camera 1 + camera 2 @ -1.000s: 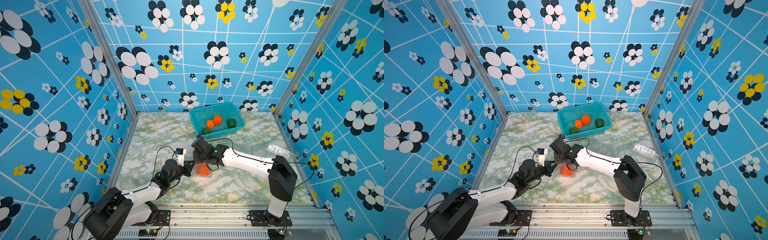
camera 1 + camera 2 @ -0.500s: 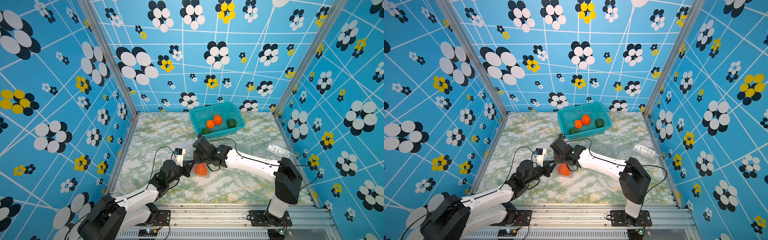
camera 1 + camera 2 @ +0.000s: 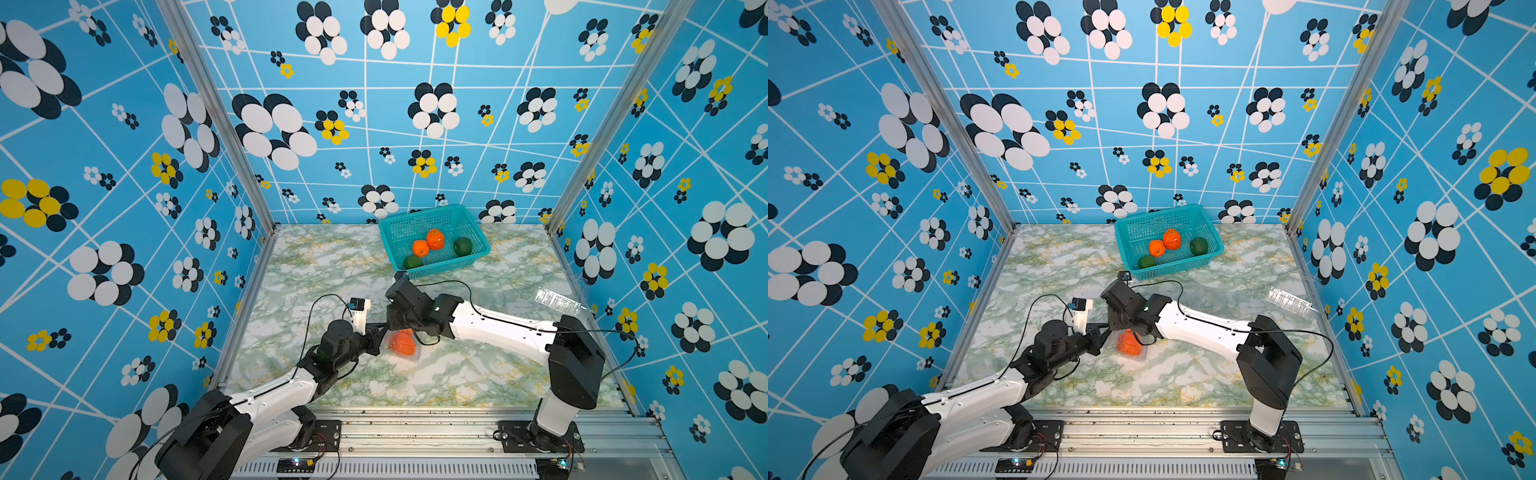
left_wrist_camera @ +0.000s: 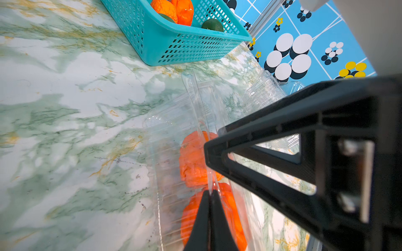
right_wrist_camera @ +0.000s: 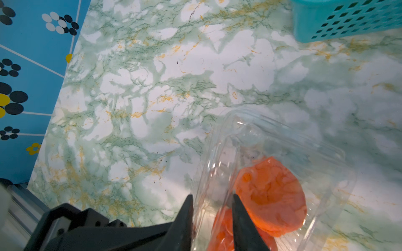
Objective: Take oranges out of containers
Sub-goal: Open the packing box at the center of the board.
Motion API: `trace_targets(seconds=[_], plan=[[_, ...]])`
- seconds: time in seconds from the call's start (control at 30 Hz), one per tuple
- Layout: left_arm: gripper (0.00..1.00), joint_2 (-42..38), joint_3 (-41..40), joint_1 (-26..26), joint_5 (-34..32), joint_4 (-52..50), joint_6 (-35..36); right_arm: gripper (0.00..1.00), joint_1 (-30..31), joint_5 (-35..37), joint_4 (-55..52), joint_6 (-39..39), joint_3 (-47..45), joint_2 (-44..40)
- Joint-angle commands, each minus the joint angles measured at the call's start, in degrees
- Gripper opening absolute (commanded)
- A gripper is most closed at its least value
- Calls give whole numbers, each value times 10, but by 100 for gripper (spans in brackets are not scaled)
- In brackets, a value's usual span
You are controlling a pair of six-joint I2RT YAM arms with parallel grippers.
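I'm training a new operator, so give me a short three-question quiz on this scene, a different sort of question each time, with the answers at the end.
1. True or false: the left gripper is shut on the edge of the clear thin-plastic clamshell container between the two arms.
2. How many round orange fruits lie in the teal mesh plastic basket? A) one B) two C) four
3. Short answer: what does the gripped container hold?

Key
1. True.
2. B.
3. Two more round orange fruits.
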Motion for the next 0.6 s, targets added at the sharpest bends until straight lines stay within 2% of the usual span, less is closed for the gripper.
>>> trace_targets(seconds=[0.0,0.33,0.57], plan=[[0,-18,31,2,-13,91,10,33,-8,14,-59,4,-39,-3],[0,-12,34,2,-13,89,11,37,-8,-18,-35,6,-63,-7],[0,10,37,2,5,109,4,37,-7,-25,-39,9,-45,5]])
